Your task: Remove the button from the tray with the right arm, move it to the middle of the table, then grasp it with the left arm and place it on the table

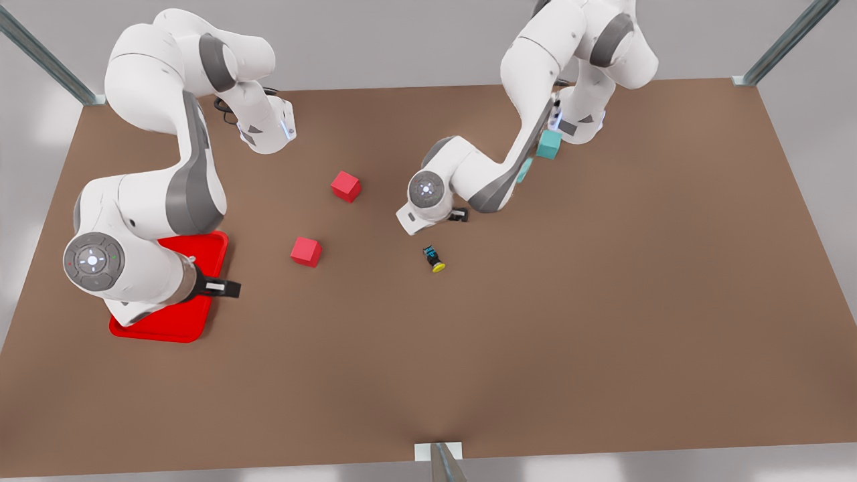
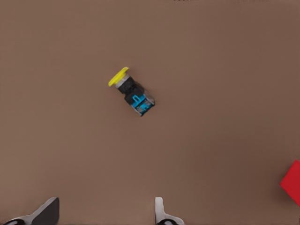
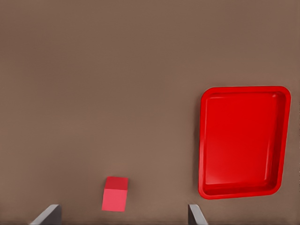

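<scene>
We see a plain brown counter [image 1: 602,301] with metal posts at its corners and grey surroundings. The button [image 1: 434,258] lies on its side near the counter's middle, yellow cap toward the near edge, free of both arms. The left gripper [image 2: 104,211] hangs above it, jaws apart and empty. The right gripper [image 3: 123,213] is beside the red tray [image 1: 201,268] — jaws apart, holding nothing. Two red cubes [image 1: 345,186] sit between the arms; a teal cube [image 1: 549,144] is partly hidden behind the left arm.

Pale grey floor [image 1: 823,201], metal posts [image 1: 783,47]
</scene>
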You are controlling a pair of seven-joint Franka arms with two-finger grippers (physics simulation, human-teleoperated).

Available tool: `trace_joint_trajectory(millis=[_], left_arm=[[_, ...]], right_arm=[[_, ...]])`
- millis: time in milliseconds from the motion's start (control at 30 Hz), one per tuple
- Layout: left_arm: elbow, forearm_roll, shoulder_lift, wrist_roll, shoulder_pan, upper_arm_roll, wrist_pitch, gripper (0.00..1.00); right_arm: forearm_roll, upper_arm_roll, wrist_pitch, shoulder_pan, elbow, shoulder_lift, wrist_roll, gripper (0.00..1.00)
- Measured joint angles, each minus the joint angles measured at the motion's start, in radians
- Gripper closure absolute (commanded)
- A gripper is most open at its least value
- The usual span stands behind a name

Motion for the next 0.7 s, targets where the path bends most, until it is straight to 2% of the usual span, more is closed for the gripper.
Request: trace_joint_trajectory(millis=[133,267,600,633,700], left_arm=[[-0.006,0.006,0.076,-0.264,-0.013,0.003,0.150,0.00],[-0.017,0.119,0.093,-0.483,-0.016,0.000,0.259,0.00],[-0.050,0.245,0.129,-0.826,-0.030,-0.005,0.406,0.00],[-0.058,0.247,0.131,-0.851,-0.038,-0.006,0.420,0.00],[-0.073,0.250,0.135,-0.890,-0.044,-0.007,0.448,0.00]], right_arm=[[-0.007,-0.002,-0.016,-0.001,0.000,0.002,-0.018,0.00],[-0.010,0.000,-0.022,0.005,0.000,0.002,-0.031,0.00],[-0.034,-0.002,-0.019,0.001,-0.001,0.000,-0.058,0.00],[-0.028,0.001,-0.013,-0.026,-0.046,-0.019,-0.064,0.00],[-0.006,0.002,0.100,-0.065,-0.476,-0.260,-0.069,0.00]])
